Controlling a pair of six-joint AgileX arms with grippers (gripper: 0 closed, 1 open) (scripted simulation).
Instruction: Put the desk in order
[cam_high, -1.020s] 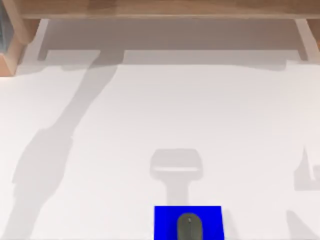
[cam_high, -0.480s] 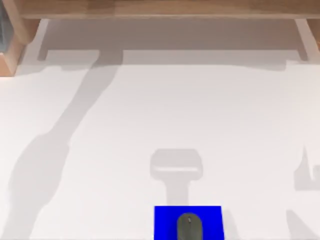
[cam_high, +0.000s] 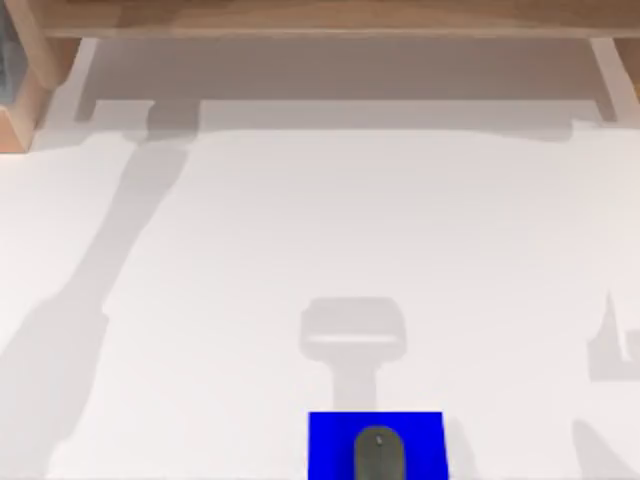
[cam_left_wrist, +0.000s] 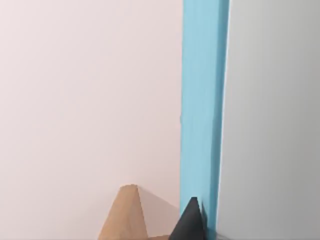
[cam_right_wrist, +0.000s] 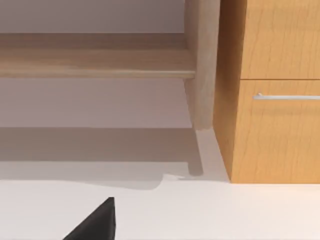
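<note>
A dark mouse (cam_high: 379, 452) is seen centred on the blue pad (cam_high: 330, 440) at the desk's (cam_high: 300, 230) near edge, well apart from the wooden shelf (cam_high: 320, 15), about midway between the two arms; neither gripper's finger state can be told.

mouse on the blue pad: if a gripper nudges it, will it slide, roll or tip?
Probably slides, not rolls: the mouse looks like a low rounded dome lying flat on the blue pad. Tipping seems unlikely given that squat shape. Its smooth curved top may slip between fingers, so a side grasp looks safer.
</note>
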